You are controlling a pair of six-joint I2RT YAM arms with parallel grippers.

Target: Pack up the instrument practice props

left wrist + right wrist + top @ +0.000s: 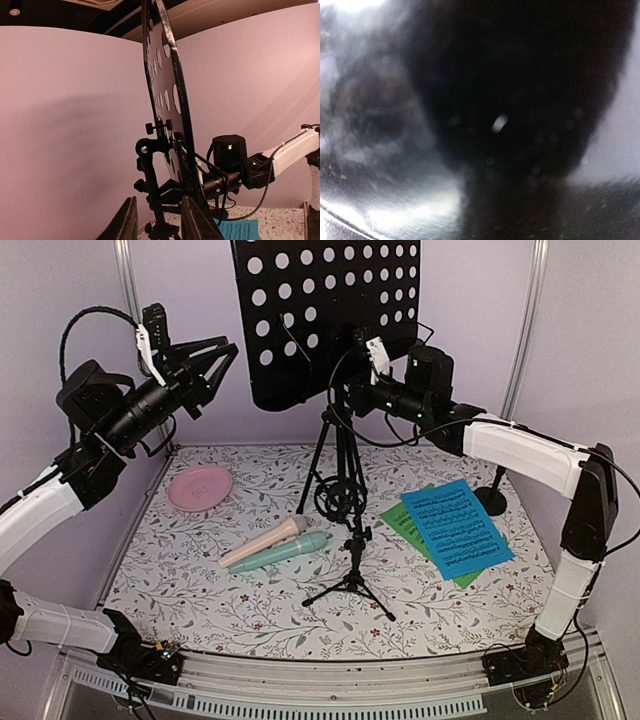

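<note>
Nearest me on the worktop stands a small black tripod, with the beige microphone and mint microphone lying at its ten o'clock and the blue sheet at two. Farther off, at twelve, rises the music rack. My left fingers are spread at its nine o'clock edge, gripping nothing. Whether my right fingers, under its lower lip, pinch it I cannot tell. I should brace both sides before folding, or the stand may tip.
</note>
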